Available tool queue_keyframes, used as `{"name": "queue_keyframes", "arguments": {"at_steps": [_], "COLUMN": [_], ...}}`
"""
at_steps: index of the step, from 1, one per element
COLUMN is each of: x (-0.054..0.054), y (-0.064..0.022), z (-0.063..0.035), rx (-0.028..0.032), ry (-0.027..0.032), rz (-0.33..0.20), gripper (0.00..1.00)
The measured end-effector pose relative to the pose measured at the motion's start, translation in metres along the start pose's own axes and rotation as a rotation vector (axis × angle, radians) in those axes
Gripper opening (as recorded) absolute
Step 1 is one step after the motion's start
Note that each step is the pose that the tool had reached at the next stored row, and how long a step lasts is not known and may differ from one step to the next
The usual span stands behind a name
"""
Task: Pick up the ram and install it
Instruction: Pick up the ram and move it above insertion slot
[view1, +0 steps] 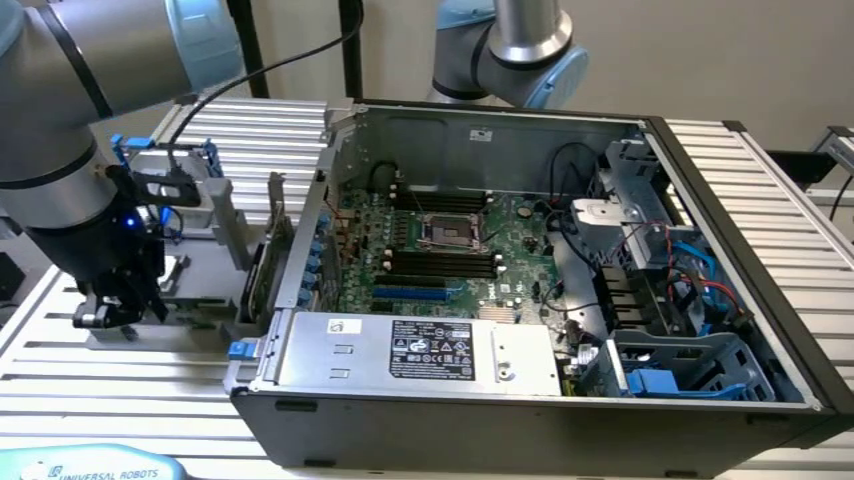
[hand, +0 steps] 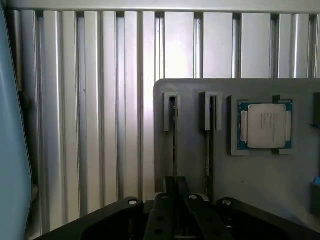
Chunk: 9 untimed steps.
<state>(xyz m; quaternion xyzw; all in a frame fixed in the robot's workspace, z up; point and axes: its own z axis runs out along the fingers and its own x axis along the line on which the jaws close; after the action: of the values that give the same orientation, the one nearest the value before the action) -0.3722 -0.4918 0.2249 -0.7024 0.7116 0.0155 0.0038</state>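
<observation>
The ram (hand: 174, 131) is a thin stick seen edge-on, standing in a slot of the grey parts holder (hand: 195, 92). My gripper (hand: 176, 182) sits directly over it, its fingers drawn together on the stick's edge, and the stick is still in its slot. A second thin stick (hand: 210, 147) stands in the neighbouring slot. In the exterior view my gripper (view1: 118, 310) hangs low over the holder (view1: 194, 300), on the exterior view's left of the open computer case (view1: 534, 420). The motherboard's dark memory slots (view1: 424, 262) lie inside the case.
A square silver processor chip (hand: 264, 126) rests in the holder beside the sticks. A silver drive with blue rails (view1: 200, 190) stands behind the holder. Inside the case are a power supply (view1: 414, 350), a processor socket (view1: 447, 232) and cables. A second arm (view1: 521, 50) stands behind the case.
</observation>
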Motion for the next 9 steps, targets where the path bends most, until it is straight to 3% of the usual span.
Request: {"name": "queue_keyframes", "arguments": {"at_steps": [9], "x": [-0.001], "y": [-0.0071], "z": [-0.0371], "rx": [-0.0004], "ry": [-0.0051], "rz": [0.0], "gripper": [0.13]}}
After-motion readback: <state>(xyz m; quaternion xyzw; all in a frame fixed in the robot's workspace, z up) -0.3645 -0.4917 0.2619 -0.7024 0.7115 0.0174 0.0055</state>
